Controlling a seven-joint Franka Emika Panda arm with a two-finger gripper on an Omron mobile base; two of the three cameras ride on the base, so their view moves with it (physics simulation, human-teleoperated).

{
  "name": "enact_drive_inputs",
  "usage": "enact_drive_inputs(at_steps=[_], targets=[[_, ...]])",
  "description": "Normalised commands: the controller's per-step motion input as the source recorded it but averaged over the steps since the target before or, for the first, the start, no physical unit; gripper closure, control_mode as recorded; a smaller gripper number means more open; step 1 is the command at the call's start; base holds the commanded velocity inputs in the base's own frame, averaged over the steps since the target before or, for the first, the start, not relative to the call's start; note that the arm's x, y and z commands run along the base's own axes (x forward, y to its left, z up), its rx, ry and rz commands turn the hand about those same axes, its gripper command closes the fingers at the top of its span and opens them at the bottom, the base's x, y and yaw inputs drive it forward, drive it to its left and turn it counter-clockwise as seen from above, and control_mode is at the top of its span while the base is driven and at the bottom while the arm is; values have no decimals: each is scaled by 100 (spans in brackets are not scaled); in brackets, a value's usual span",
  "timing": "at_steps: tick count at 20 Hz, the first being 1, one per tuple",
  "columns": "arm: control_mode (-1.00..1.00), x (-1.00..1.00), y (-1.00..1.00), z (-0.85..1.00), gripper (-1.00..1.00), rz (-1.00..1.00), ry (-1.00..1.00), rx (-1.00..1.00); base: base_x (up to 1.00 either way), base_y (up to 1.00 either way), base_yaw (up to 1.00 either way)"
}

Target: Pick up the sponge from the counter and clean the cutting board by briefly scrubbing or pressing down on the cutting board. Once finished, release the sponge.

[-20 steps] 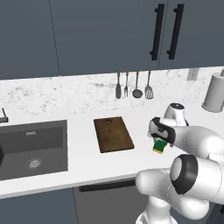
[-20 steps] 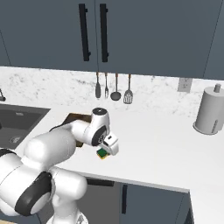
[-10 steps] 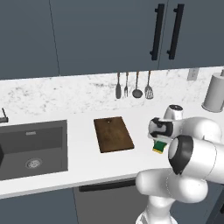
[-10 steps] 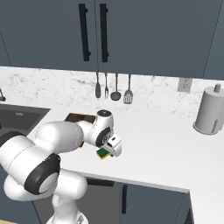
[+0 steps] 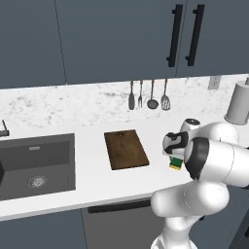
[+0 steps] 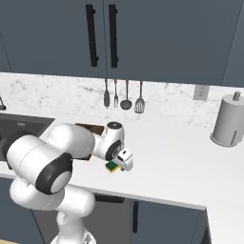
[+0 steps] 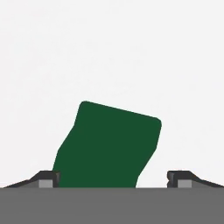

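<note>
The sponge (image 7: 107, 146) lies flat on the white counter (image 5: 121, 181), green side up, right of the cutting board (image 5: 126, 149). My gripper (image 7: 113, 177) is open directly over it, pointing down. One fingertip (image 7: 49, 177) stands close beside the sponge's edge; the other fingertip (image 7: 179, 177) is well apart from it. From the left base view, the sponge (image 5: 175, 165) peeks out yellow and green under the hand (image 5: 175, 145). In the right base view the sponge (image 6: 112, 166) sits beside the gripper (image 6: 122, 164), and the arm hides most of the cutting board (image 6: 88, 127).
A dark sink (image 5: 34, 164) is inset at the left. Hanging utensils (image 5: 148, 95) line the backsplash. A paper towel roll (image 6: 228, 120) stands at the far right. Bare counter (image 6: 181, 159) stretches right of the sponge.
The arm's elbow has swung round behind the hand. The hand stays over the sponge, which has not moved.
</note>
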Motion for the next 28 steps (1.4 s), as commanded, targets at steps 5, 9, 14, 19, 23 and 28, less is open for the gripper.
enact_drive_inputs(at_steps=[5, 9, 14, 19, 23, 28], targets=[[-100, 0, 0, -12, -100, 1, 0, 0, 0, 0, 0], [-100, 0, 0, 0, -100, 7, 0, 0, 0, 0, 0], [-100, 0, 0, 0, -100, 9, 0, 0, 0, 0, 0], [-100, 0, 0, 0, -100, 9, 0, 0, 0, 0, 0], [-100, 0, 0, 0, -100, 10, 0, 0, 0, 0, 0], [-100, 11, 0, 0, -100, 8, 0, 0, 0, 0, 0]])
